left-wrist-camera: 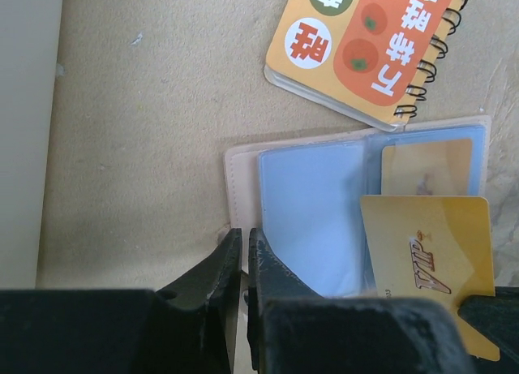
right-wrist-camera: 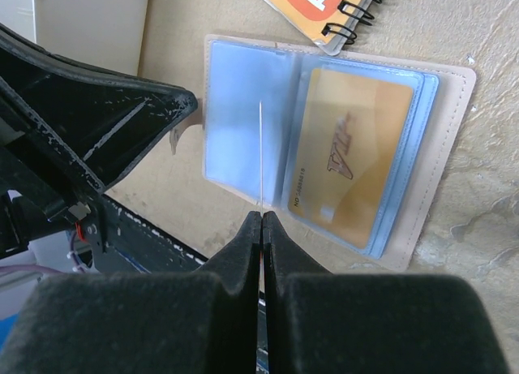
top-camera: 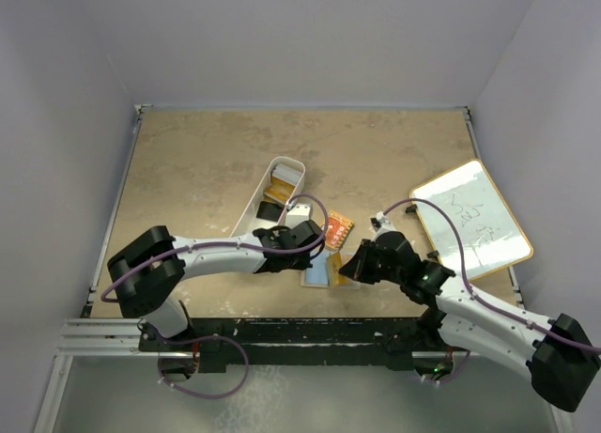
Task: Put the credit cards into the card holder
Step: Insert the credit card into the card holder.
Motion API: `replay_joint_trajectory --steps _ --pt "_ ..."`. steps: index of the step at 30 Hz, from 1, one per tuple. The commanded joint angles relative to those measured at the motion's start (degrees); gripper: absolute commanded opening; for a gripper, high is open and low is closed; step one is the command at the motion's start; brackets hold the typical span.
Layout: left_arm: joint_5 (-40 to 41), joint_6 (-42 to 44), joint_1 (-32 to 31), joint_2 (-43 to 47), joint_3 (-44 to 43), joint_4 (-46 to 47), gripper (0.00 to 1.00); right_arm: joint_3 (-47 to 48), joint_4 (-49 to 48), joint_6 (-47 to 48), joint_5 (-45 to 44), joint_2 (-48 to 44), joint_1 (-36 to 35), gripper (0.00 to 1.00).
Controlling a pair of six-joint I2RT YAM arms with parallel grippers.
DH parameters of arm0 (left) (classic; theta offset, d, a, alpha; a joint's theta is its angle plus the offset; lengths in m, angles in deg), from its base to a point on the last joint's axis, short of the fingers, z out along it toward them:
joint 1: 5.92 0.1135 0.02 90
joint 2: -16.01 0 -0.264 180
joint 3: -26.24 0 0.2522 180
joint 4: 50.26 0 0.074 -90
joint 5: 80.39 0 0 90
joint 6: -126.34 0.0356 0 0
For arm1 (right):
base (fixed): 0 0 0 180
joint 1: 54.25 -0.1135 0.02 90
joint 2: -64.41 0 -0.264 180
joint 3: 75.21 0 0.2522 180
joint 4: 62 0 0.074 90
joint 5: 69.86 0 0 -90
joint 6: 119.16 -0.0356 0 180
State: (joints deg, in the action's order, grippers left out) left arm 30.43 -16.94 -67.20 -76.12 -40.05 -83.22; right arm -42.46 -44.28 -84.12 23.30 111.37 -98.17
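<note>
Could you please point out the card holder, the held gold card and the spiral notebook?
card holder (right-wrist-camera: 235, 114): right wrist view, on its empty left sleeve.
held gold card (left-wrist-camera: 430, 260): left wrist view, on the middle of its face.
spiral notebook (left-wrist-camera: 357, 41): left wrist view, on its orange cover.

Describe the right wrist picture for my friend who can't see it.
The right tool is shut on a thin credit card, seen edge-on, over the open card holder. A gold card already sits in one clear pocket.
</note>
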Motion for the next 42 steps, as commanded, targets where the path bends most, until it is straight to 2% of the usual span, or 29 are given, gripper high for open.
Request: replay_joint_trajectory --steps 1,31,42 --pt "0.87 0.94 -0.29 -0.31 0.82 0.61 0.03 -0.48 -2.83 -1.11 -0.27 0.97 0.03 0.00" --pt "0.89 0.32 -0.26 -0.43 2.94 1.52 0.02 -2.90 -3.87 -1.85 -2.81 3.25 0.13 0.00" --pt "0.71 0.51 -0.26 -1.28 2.80 1.49 0.02 -2.49 -1.43 -0.64 -4.60 4.69 0.15 0.00"
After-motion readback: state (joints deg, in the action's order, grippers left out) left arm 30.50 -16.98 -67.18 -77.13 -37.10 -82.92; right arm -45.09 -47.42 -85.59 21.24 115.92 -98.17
